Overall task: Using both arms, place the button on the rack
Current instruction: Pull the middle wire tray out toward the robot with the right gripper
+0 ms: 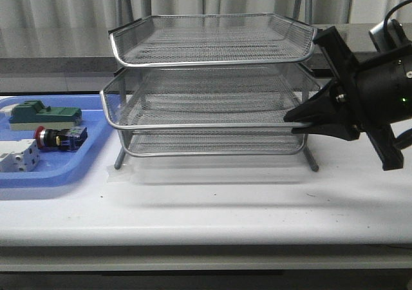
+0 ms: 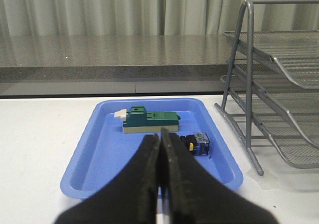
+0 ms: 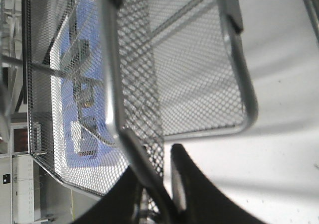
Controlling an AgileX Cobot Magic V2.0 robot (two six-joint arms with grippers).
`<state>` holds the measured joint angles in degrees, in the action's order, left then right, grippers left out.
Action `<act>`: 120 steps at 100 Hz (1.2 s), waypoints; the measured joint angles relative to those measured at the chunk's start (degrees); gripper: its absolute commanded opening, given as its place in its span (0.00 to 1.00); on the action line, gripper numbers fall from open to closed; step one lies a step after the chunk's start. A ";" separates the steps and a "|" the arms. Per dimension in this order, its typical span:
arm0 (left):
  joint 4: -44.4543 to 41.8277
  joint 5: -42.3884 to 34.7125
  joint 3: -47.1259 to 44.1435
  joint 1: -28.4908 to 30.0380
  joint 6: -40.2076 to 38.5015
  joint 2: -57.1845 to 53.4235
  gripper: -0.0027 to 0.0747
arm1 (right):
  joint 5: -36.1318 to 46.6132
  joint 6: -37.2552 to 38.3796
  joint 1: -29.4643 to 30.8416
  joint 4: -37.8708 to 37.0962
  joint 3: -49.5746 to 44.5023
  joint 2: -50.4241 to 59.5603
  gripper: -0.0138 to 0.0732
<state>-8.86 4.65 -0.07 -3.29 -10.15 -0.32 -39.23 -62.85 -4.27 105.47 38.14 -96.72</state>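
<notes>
- Front view: the 3-tier wire-mesh rack stands on the white desk. To its left lies a blue plastic tray, and in it the button lies on its side, red cap pointing left, between a green block behind it and a white terminal block in front. The right hand is at the right edge of the rack's middle tier, well apart from the button, with the whole rack between them. Its fingers lie close together at the tier's rim.
- Left wrist view: the left hand is held up level in front of the blue tray, its 2 fingers pressed together with nothing between them. The button lies well beyond and below the fingertips, not touched. The green block sits farther back.
- Right wrist view: the right hand has its fingers narrowly on either side of the mesh tier's wire rim. The blue tray shows blurred through the mesh.
</notes>
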 measured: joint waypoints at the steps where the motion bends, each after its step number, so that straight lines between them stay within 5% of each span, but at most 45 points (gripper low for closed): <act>1: 0.00 0.00 0.00 0.00 0.00 0.00 0.01 | -0.03 0.02 0.00 0.00 -0.48 0.36 0.14; 42: 0.00 0.00 0.00 0.00 0.00 0.00 0.01 | -0.25 -0.77 0.00 0.00 -10.30 8.73 0.16; 75: 0.00 0.00 0.00 0.00 0.00 0.00 0.01 | 0.00 -0.89 0.00 -2.29 -10.95 8.96 0.64; 120: 0.00 0.00 0.00 0.00 0.00 0.00 0.01 | -4.22 1.70 0.00 -15.57 -10.99 11.58 0.65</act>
<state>-8.86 4.65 -0.07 -3.29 -10.15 -0.32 -43.46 -61.15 -4.27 89.91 27.16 -85.14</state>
